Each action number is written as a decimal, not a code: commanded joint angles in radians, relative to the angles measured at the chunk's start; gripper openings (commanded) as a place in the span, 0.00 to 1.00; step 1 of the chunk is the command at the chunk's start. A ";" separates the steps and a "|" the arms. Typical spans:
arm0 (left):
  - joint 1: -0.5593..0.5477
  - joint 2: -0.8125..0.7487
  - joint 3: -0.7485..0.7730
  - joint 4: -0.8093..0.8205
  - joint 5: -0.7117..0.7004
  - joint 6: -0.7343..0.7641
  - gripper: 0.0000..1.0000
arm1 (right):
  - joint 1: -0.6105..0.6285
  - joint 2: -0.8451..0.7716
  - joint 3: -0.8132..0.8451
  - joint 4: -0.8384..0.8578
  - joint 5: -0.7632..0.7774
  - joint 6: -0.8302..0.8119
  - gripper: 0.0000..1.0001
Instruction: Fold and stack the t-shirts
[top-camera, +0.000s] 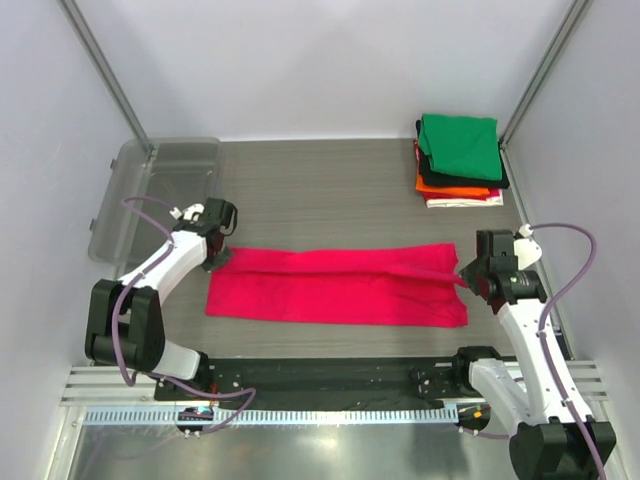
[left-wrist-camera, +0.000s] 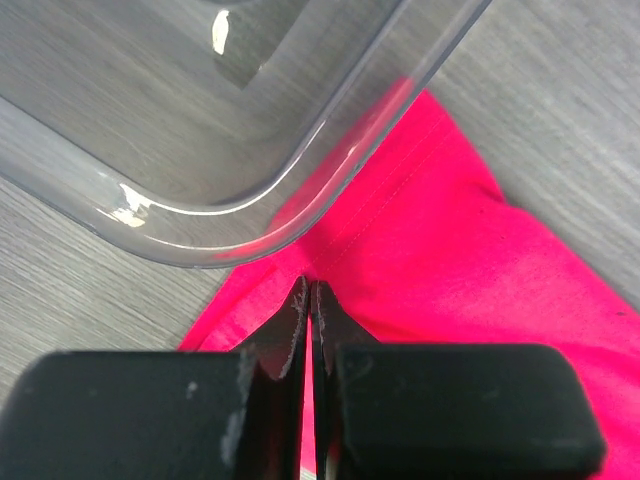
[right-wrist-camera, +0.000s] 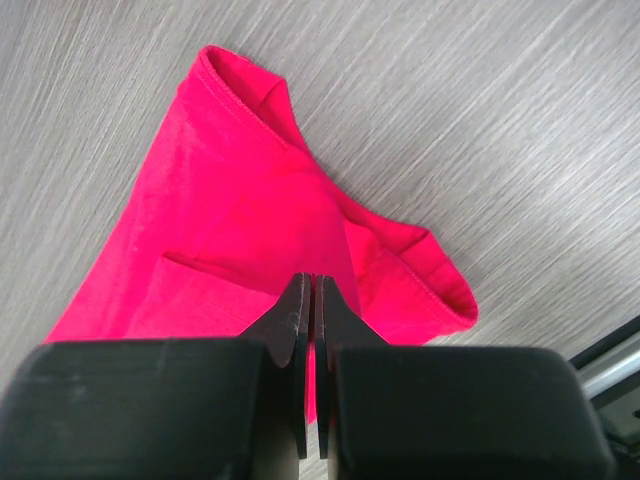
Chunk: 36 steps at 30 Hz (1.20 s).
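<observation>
At centre frame, our crimson-pink t-shirt (top-camera: 335, 285) lies in a long band, the left gripper (left-wrist-camera: 309, 300) and right gripper (right-wrist-camera: 308, 292) each clenched on one end. We judge a fold is in hand; next, both grippers must let go of the ends.

My crimson-pink tee (top-camera: 335, 287), a flat band from left fingers (left-wrist-camera: 285, 345) to right fingers (right-wrist-camera: 290, 320); green-topped stack (top-camera: 458, 160) well beyond the right.
</observation>
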 joint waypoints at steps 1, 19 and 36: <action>-0.007 -0.037 -0.023 0.041 -0.018 -0.023 0.00 | -0.004 -0.034 -0.039 -0.024 0.016 0.094 0.01; -0.044 -0.155 -0.099 0.100 0.038 0.036 0.61 | -0.003 -0.091 -0.141 0.288 -0.276 0.067 0.83; -0.218 0.198 0.038 0.068 0.163 0.103 0.56 | 0.203 0.662 0.014 0.497 -0.317 0.024 0.83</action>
